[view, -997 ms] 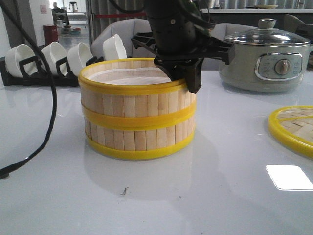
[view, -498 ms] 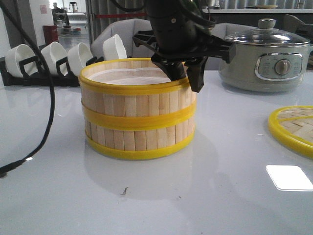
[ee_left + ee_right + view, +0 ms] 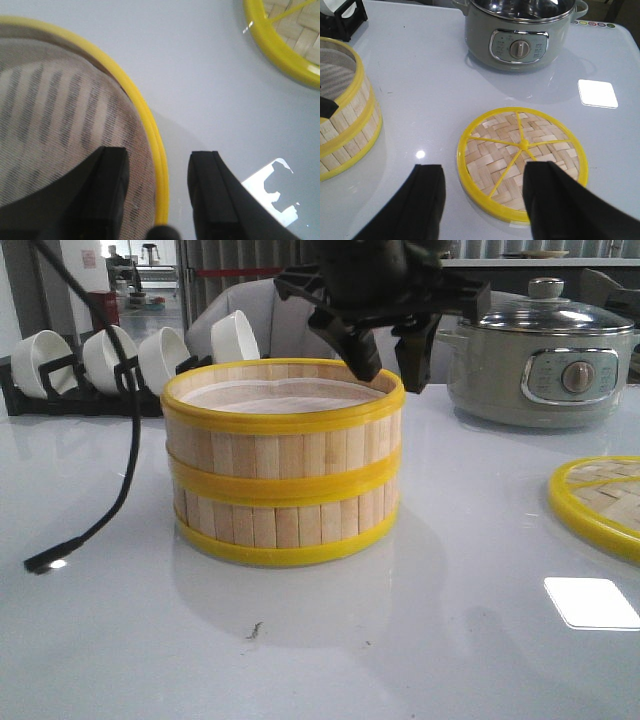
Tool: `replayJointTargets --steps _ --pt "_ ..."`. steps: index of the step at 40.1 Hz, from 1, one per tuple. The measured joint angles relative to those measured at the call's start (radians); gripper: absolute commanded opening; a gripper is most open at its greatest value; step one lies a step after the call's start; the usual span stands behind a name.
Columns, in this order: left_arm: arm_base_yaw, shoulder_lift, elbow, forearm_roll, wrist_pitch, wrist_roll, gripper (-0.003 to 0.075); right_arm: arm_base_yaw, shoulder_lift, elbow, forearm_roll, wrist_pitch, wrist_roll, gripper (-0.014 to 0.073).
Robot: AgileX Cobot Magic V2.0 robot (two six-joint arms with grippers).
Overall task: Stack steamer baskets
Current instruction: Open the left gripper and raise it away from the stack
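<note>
Glossy white table [image 3: 450,640] carries two stacked round bamboo-slat steamer baskets with yellow rims [image 3: 283,465], rims aligned; left gripper [image 3: 385,358] hangs spread just above their top rim, apparently releasing; right gripper [image 3: 485,200] spread, idle over nearby woven lid [image 3: 522,157].

Bright, even overhead light is seen throughout. A square glare patch is reflected on the glossy tabletop [image 3: 300,660] just below the woven lid [image 3: 600,502], and a soft shadow is cast around the stacked steamer baskets [image 3: 283,462]. In the left wrist view the dark jaws are rendered blurred and the basket's liner is softened.
</note>
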Motion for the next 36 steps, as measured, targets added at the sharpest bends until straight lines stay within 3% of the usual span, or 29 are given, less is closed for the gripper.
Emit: replayJointTargets --steps 4,8,10,20,36 --pt "0.0 0.0 -0.058 0.019 0.038 0.0 0.0294 0.0 0.0 0.0 0.0 0.004 0.0 0.0463" --pt "0.007 0.0 -0.102 0.027 0.077 0.0 0.0073 0.0 0.0 0.0 0.0 0.004 0.0 0.0463" --pt "0.014 0.0 -0.12 0.031 0.099 0.002 0.0102 0.0 0.0 0.0 0.0 0.004 0.0 0.0463" --pt "0.115 -0.044 -0.154 0.037 0.133 0.009 0.0097 0.0 0.0 0.0 0.0 0.004 0.0 0.0463" --pt "0.412 -0.365 -0.13 0.039 0.138 0.009 0.0097 0.0 0.0 0.0 0.0 0.004 0.0 0.0463"
